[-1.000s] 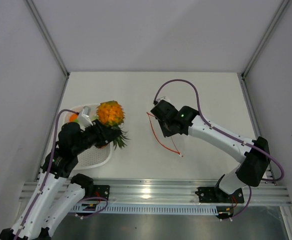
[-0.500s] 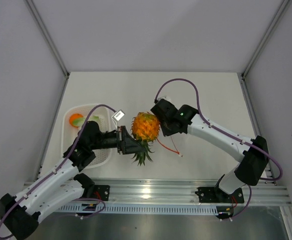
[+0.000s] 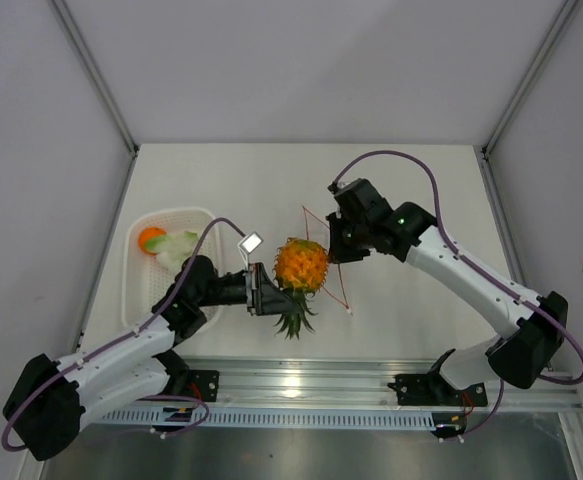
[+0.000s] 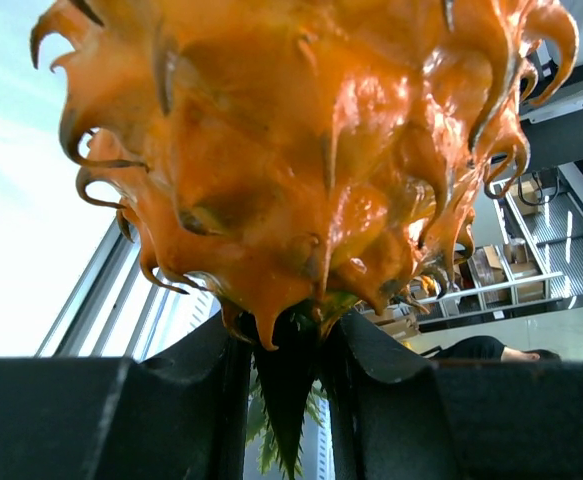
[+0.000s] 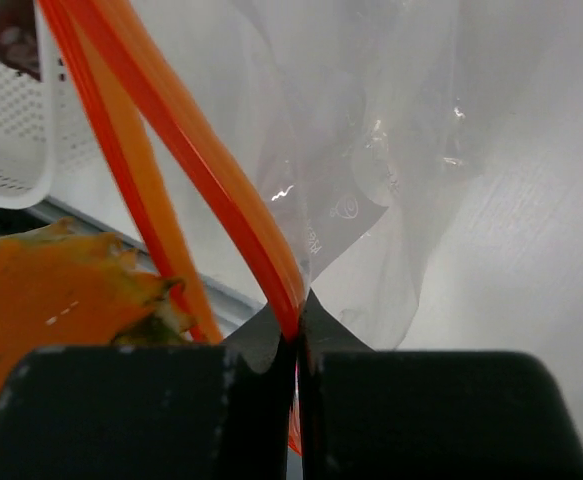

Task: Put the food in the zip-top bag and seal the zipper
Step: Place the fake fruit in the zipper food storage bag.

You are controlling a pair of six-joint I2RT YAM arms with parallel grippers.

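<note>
Left hand (image 3: 269, 295) grips the pineapple (image 3: 301, 264) where fruit meets leaves, leaves pointing toward the near edge of the worktop (image 3: 271, 180), the fruit just beside the zipper (image 3: 323, 255). Opposite it, the right hand (image 3: 344, 248) is closed on that red strip, with the clear bag (image 5: 371, 150) hanging from it. Further left, the basket (image 3: 136, 295) holds the orange fruit (image 3: 151, 238) and the leafy vegetable (image 3: 178, 246).

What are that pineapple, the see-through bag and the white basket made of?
Pineapple: probably moulded plastic or rubber, glossy, with shiny highlights on its spikes. Bag: thin clear plastic film, crinkled and reflective, with an opaque orange zipper strip. Basket: likely rigid white plastic mesh.
</note>
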